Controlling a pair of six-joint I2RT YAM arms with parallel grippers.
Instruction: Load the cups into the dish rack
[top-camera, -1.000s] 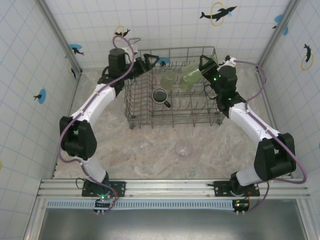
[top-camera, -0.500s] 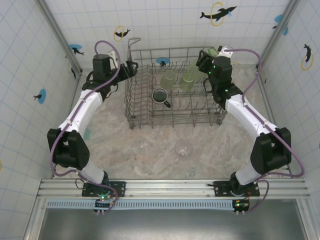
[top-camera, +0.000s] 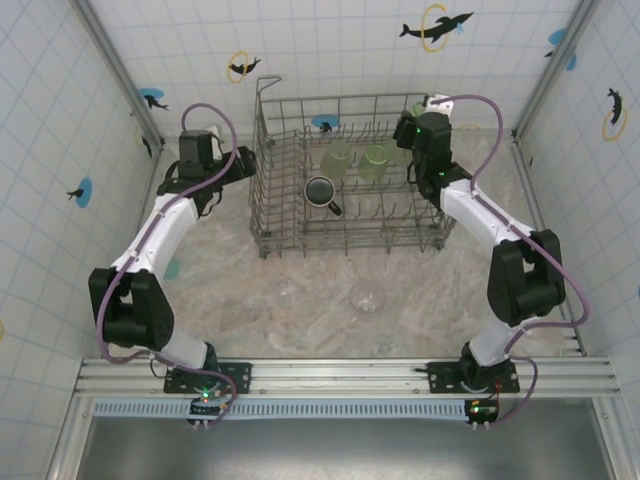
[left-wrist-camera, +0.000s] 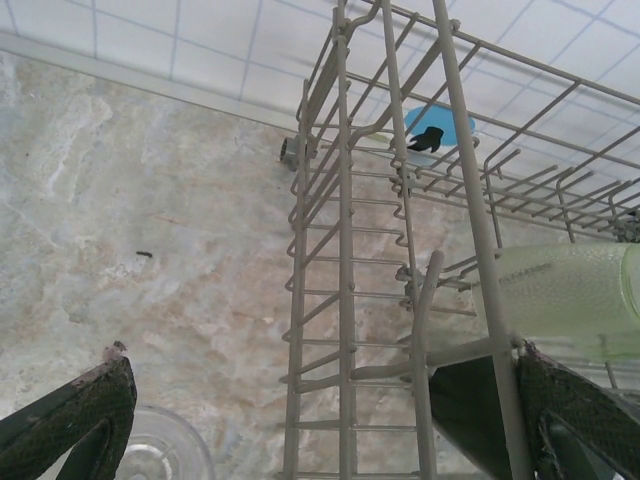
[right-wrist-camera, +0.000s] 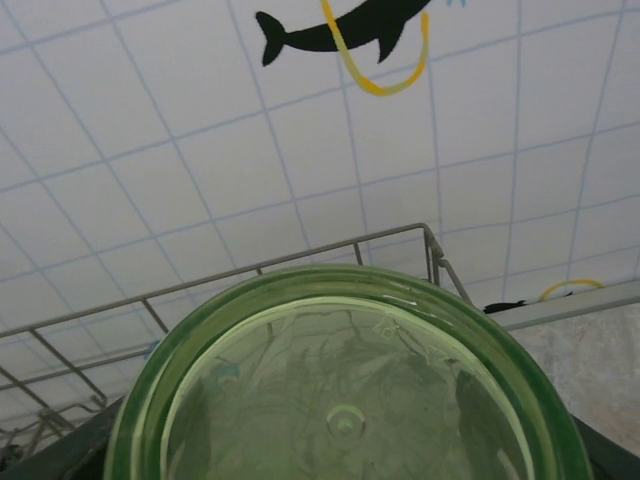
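the step in hand is judged to be the carrying of a translucent green tumbler (right-wrist-camera: 340, 400) to the dish rack (top-camera: 300, 245). it is gripped by the right fingers (right-wrist-camera: 60, 445), its round moulded base turned to the wrist camera, and is held high at the rack's far right corner, though whether it is past the rim cannot quite be told. the left fingers (left-wrist-camera: 70, 410) are spread wide and empty just outside the rack's left wall. inside the grey wire basket, among thin upright tines, two pale green tumblers (top-camera: 337, 158) and a dark handled mug (top-camera: 320, 190) are seen. a clear tumbler (top-camera: 367, 297) stands on the mottled, stone-look surface (top-camera: 230, 290). next, the held tumbler probably needs to be lowered between the tines and released gently, since its smooth wall may slip.
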